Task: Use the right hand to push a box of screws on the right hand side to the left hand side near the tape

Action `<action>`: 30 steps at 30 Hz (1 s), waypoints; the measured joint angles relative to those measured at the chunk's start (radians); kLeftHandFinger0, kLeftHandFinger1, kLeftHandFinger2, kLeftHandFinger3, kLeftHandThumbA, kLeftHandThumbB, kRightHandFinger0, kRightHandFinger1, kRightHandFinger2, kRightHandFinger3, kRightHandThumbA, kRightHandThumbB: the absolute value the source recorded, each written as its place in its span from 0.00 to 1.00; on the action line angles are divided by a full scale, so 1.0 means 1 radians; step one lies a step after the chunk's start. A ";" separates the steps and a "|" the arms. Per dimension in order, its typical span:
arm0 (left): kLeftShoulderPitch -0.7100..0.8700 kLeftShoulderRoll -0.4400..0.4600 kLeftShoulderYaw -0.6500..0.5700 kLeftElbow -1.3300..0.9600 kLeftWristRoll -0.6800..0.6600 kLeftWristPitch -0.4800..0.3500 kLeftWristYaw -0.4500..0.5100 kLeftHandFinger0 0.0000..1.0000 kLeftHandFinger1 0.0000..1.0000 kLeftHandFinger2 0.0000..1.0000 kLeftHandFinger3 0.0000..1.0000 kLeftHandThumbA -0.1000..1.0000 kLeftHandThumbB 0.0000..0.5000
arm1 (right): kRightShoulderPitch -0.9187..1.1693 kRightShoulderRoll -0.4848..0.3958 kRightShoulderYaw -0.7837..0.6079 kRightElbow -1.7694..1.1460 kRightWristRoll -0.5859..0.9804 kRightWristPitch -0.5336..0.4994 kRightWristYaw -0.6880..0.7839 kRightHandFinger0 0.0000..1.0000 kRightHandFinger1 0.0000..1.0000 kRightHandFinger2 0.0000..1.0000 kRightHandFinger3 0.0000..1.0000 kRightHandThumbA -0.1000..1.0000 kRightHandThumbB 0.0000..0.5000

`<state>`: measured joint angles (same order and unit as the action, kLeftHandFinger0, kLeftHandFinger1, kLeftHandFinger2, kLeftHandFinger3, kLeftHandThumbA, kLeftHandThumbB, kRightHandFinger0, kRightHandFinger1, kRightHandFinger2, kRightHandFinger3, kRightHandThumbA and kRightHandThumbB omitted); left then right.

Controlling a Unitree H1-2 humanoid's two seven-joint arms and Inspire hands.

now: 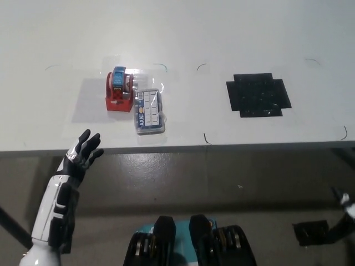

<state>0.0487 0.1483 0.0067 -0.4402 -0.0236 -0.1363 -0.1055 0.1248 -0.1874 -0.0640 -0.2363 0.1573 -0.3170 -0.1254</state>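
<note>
One box of screws [150,112], beside tape [120,89], left hand [81,152] nearer

You have bright, even light over the white worktop [183,33], which washes toward pale glare around 12 o'clock. Shadows are soft: a faint grey patch lies at 9 o'clock of the tape dispenser [120,88] (light seems to come from the right). Below the worktop edge the floor is dimmer. Focus is fairly sharp centrally, grainier toward 5 o'clock.
</note>
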 measured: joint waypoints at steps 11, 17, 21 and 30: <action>0.009 0.038 0.038 0.054 -0.009 -0.025 0.000 1.00 1.00 1.00 1.00 1.00 0.05 | 0.084 -0.072 0.161 -0.116 0.014 -0.029 0.143 1.00 1.00 1.00 1.00 1.00 0.57; 0.045 0.038 0.061 0.115 -0.008 -0.050 0.000 1.00 1.00 1.00 1.00 1.00 0.04 | 0.060 -0.040 0.195 -0.016 -0.001 -0.031 0.180 1.00 1.00 1.00 1.00 1.00 0.53; 0.065 0.038 0.065 0.158 -0.009 -0.073 0.000 1.00 1.00 1.00 1.00 1.00 0.04 | 0.050 -0.023 0.207 0.010 -0.006 -0.031 0.199 1.00 1.00 1.00 1.00 1.00 0.58; 0.091 0.043 0.076 0.242 -0.008 -0.121 0.000 1.00 1.00 1.00 1.00 1.00 0.03 | 0.035 -0.009 0.205 0.064 -0.006 -0.031 0.221 1.00 1.00 1.00 1.00 1.00 0.58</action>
<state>0.1401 0.1917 0.0823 -0.1978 -0.0320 -0.2578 -0.1054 0.1599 -0.1963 0.1411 -0.1718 0.1509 -0.3478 0.0956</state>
